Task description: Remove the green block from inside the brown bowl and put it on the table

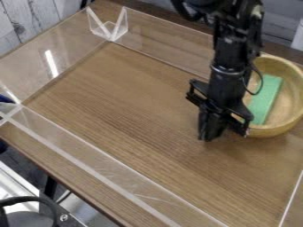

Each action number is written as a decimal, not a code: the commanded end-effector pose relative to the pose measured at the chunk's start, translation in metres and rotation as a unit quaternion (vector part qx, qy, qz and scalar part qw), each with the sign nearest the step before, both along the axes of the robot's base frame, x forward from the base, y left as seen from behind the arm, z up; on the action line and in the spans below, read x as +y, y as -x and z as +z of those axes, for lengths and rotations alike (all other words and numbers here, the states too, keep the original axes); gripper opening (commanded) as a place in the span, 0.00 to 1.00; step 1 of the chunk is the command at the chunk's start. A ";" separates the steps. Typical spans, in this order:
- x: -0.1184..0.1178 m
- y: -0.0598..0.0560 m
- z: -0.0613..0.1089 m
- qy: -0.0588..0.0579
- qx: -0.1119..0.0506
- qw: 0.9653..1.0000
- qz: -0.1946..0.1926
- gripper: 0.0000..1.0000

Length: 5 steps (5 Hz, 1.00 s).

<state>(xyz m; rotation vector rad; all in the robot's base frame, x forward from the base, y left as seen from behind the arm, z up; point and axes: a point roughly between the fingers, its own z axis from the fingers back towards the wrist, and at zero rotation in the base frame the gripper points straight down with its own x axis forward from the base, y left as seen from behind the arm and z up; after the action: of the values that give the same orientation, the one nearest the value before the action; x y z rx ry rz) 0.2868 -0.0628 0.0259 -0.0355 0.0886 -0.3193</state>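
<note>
The green block (268,96) lies flat inside the brown bowl (290,73) at the right edge of the view. Part of the bowl's near left side is hidden behind the arm. My black gripper (213,131) hangs straight down just in front of the bowl's left rim, its fingers shut together with nothing between them. The fingertips hover close over the table (119,97), left of the block and outside the bowl.
Low clear acrylic walls (71,146) edge the tabletop at the front and left. A small clear bracket (106,24) stands at the back left corner. Dark cables (30,208) lie below the front edge.
</note>
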 end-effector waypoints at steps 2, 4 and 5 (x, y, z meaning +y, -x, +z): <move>-0.003 -0.022 0.010 0.008 -0.038 0.999 0.003 0.00; 0.000 -0.027 0.008 0.008 -0.040 0.999 0.012 0.00; 0.002 -0.029 0.007 0.008 -0.040 0.999 0.018 0.00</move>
<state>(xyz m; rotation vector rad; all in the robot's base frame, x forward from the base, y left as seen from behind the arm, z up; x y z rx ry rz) 0.3023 -0.0607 0.0202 -0.0374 0.0667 -0.2998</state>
